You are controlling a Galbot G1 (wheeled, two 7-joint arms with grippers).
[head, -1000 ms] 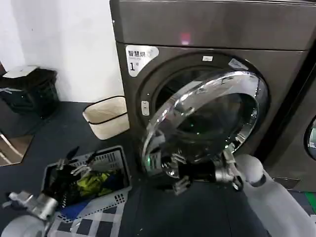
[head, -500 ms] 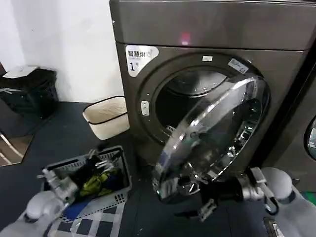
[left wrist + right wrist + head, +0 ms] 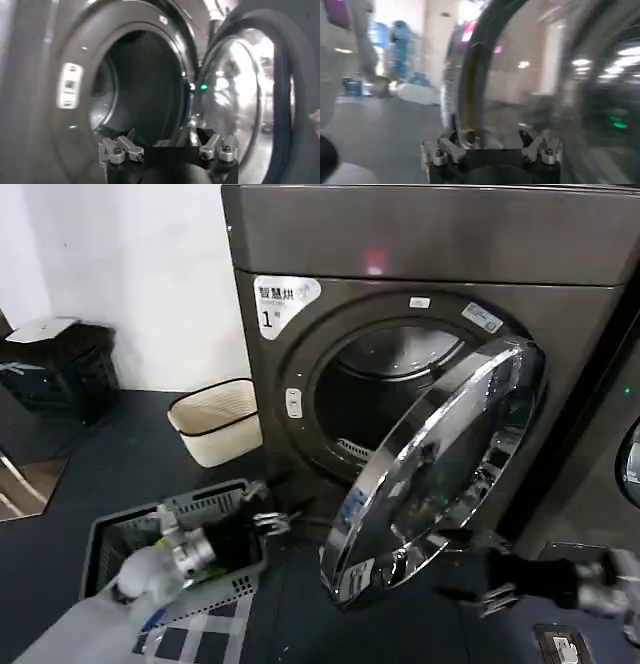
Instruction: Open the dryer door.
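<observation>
Before the dryer (image 3: 300,374), the dryer door (image 3: 440,474) stands swung wide; right claw (image 3: 478,569) spread apart beside its lower rim, left claw (image 3: 268,519) likewise apart

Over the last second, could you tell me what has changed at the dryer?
The dryer door swung wider, baring the drum. The right gripper drew back low right, open. The left gripper rose from the basket toward the opening. The dryer stayed put.
</observation>
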